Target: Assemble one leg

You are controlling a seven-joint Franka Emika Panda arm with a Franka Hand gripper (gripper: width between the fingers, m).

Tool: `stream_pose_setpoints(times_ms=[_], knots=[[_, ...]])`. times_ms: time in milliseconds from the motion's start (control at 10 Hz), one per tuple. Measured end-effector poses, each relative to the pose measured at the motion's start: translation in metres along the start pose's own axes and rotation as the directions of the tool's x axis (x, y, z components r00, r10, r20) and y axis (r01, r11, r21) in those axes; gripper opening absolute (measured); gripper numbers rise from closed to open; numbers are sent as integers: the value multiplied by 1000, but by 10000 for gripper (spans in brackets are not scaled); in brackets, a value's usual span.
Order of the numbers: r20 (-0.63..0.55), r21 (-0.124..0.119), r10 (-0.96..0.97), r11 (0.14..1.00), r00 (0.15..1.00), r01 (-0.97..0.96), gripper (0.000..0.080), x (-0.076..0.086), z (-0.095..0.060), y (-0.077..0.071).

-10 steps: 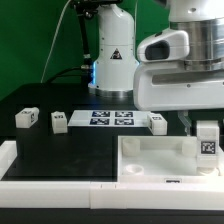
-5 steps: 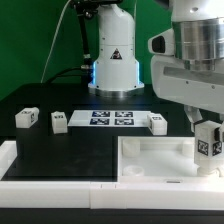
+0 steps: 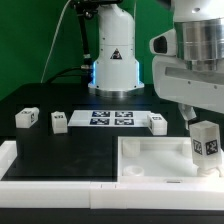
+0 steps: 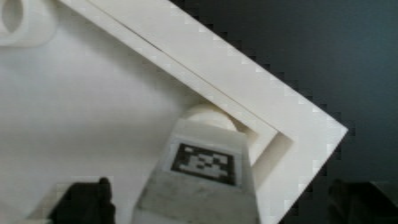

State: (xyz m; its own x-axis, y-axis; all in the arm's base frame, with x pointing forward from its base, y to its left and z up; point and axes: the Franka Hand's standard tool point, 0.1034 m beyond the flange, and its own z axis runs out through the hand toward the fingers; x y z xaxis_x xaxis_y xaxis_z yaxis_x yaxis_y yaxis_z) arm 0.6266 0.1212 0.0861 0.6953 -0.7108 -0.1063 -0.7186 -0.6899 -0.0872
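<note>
End effector: my end effector [image 3: 201,122] hangs at the exterior view's right. In the wrist view I see dark fingers [image 4: 80,200] with a gap on either side of the post, so I read them as spread apart and not clamped on anything.
Leg: the leg [image 3: 205,146] stands directly beneath the end effector, between the fingers, with its tag facing the exterior camera.
Long axis: upright, and running straight along my approach line. Its near end points at the wrist and its far end is down in a corner of the tray-like top [image 3: 150,160].
Seating: from the wrist view the far end sits tight inside the corner rim. I can't tell whether it is fully home.
Key relation: the leg is centred below me, so I judge that closing on it calls for a straight descent with no sideways shift.
Other legs: three more [image 3: 58,122] lie on the desk [image 3: 60,145], well off to the side of the end effector.
</note>
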Motion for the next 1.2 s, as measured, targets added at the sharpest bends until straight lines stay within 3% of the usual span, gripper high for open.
stream_pose_setpoints(times_ms=[300, 600, 800, 1000, 1200], knots=[[-2, -5, -335, 942, 942, 335, 647, 1, 0, 1], [-16, -9, -629, 778, 777, 629, 649, 3, 2, 2], [-26, -32, -777, 629, 629, 777, 649, 2, 1, 2], [-24, -34, -811, 586, 585, 810, 649, 2, 3, 5], [-23, -34, -807, 591, 590, 806, 378, 2, 3, 6]])
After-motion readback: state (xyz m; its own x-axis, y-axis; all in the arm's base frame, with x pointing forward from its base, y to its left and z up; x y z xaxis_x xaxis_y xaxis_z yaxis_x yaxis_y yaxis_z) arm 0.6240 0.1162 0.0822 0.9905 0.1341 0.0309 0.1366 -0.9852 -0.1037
